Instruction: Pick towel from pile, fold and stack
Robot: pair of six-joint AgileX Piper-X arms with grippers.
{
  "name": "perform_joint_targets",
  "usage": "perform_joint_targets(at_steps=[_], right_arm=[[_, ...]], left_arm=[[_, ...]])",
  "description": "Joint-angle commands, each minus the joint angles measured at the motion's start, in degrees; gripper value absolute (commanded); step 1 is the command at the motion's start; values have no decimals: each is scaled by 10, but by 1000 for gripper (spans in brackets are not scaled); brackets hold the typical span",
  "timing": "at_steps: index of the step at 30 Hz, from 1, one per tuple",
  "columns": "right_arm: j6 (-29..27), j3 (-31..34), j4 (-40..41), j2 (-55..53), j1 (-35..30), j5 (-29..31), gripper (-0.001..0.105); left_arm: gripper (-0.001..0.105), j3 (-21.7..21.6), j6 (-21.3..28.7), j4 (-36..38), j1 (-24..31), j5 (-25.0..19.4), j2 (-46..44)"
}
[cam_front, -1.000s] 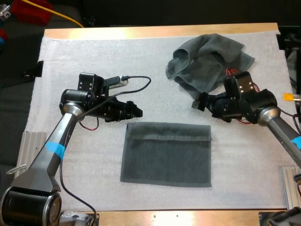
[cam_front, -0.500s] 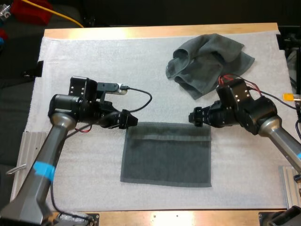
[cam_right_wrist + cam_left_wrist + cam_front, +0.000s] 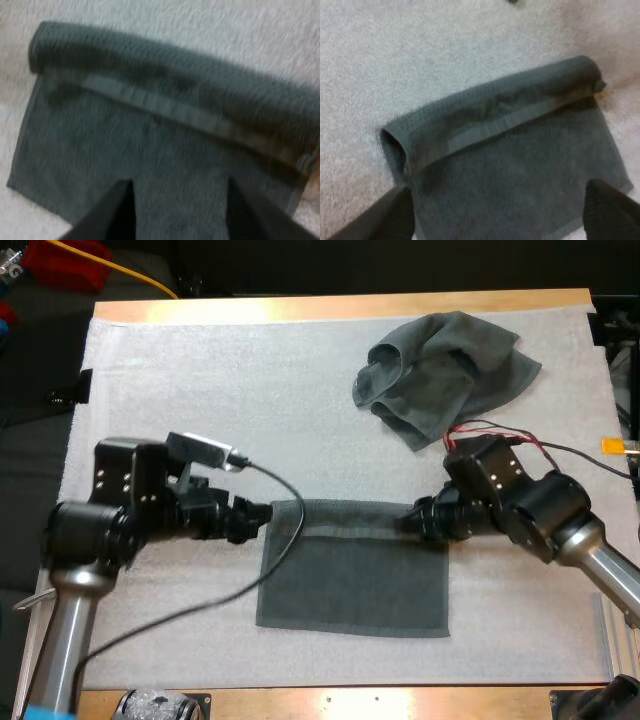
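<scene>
On white mat [image 3: 200,390], folded towel [image 3: 352,570], long axis left-right

Folded towel [image 3: 352,575]: far-left corner visible beside left gripper [image 3: 262,517], far-right corner hidden under right gripper [image 3: 410,523]; near edge cropped, wrist views.

Left arm [image 3: 66,640]: was a silver-grey tube ending in a blocky black housing dotted with small bright screws.
Right arm [image 3: 612,570]: was the same silver tube, with a rounded black housing and bright screw heads.
Left gripper [image 3: 258,517]: was black and narrow; fingers [image 3: 390,215] were matte and tapered.
Right gripper [image 3: 412,520]: was black; fingers [image 3: 112,212] were dark and wedge-shaped.
</scene>
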Motion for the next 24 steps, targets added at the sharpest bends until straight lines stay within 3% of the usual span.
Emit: perform_joint_targets(at_steps=[1,9,16,24], right_arm=[[-7,-1,15,-7,7,4,31],[-7,-1,47,-23,66,45,2],[4,-1,47,-24,128,119,2],[8,17,2,-24,136,126,2]], left_arm=[[68,-1,3,13,-3,-3,-14],[68,-1,3,69,-3,-3,-89],[68,-1,3,104,-3,-3,-134],[68,-1,1,129,-3,-3,-150]])
